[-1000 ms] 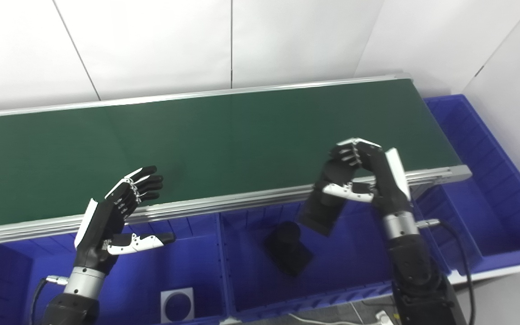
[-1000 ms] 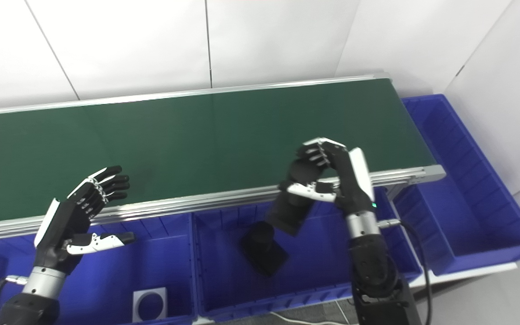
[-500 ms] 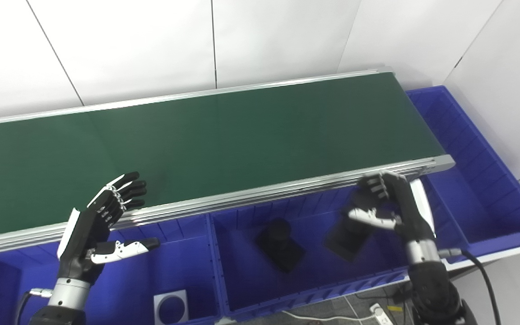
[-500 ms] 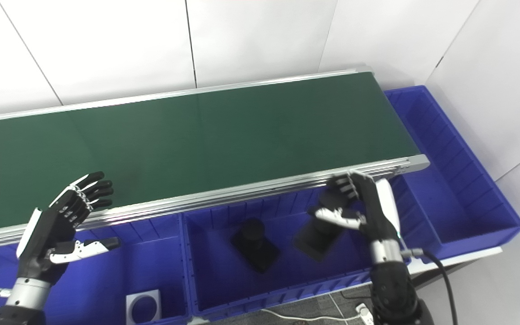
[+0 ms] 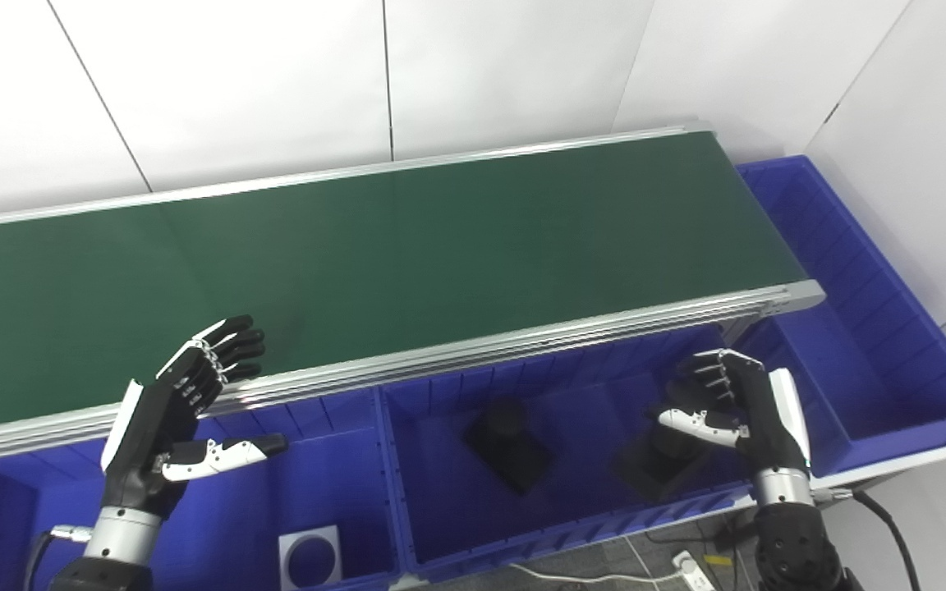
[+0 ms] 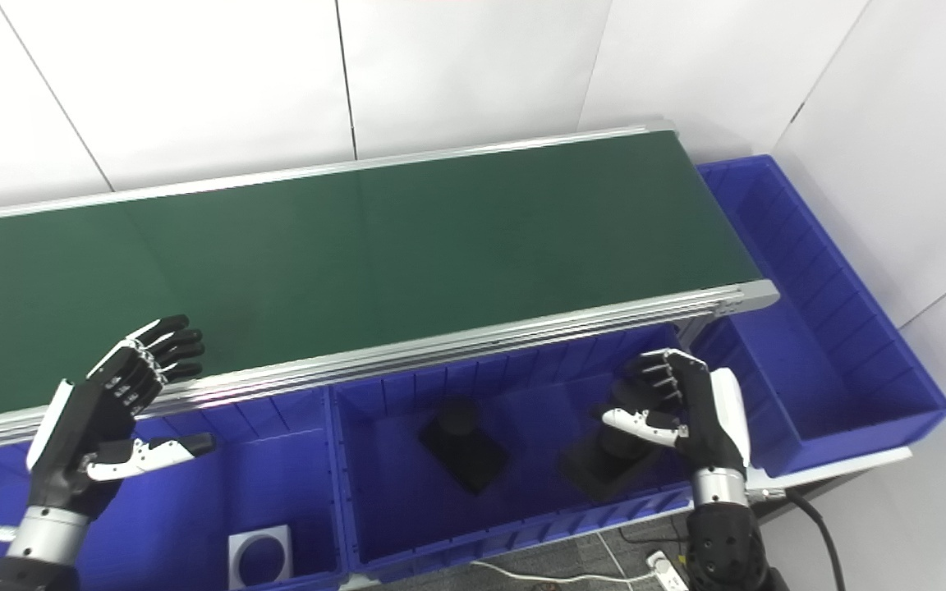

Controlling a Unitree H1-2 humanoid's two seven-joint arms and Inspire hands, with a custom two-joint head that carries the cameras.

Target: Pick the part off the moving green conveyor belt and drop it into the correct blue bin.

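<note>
Hovering over the middle blue bin (image 5: 407,492), the right hand (image 5: 727,410) has its fingers curled round a black part (image 5: 660,464), still holding it. Left hand (image 5: 181,414) waits open. Next — release the part, then withdraw upward.

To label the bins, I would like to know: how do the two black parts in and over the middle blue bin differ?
The left black part lies free near the middle blue bin's centre; the right black part is over its right end, held in the right hand. The right one is partly hidden; the left one shows fully. Both have a square base with a round top.
</note>
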